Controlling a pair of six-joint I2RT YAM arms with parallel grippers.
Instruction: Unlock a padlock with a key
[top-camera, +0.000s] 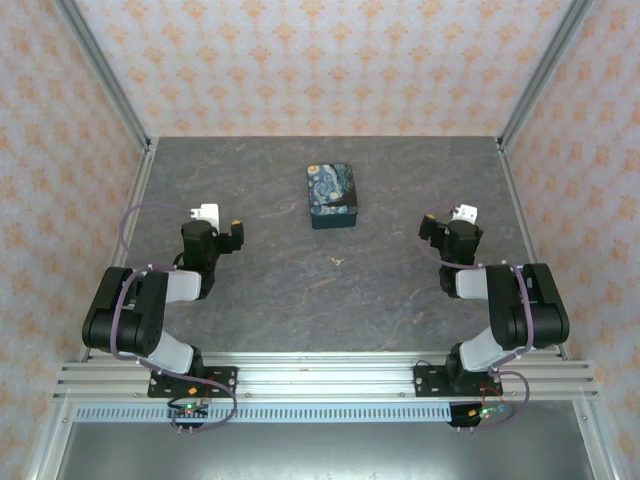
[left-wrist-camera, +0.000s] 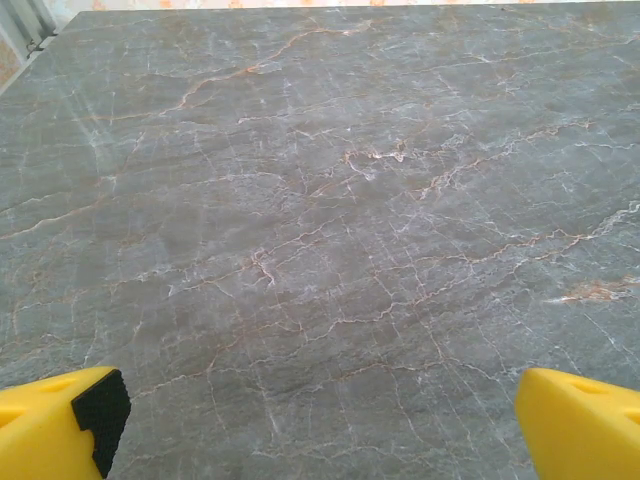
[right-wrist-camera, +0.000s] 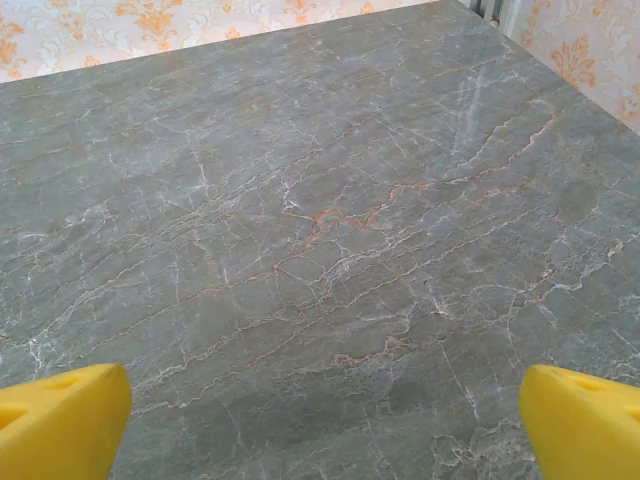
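I've got the left jaws and right jaws wide apart and empty, flanking the tin (top-camera: 332, 195).

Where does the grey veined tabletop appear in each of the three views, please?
Top external: tabletop at centre, wallpaper on three sides.
Left wrist: from the open left fingers almost to the top edge.
Right wrist: from the open right fingers up to the wallpaper.
Shared landmark: that orange-patterned wallpaper.
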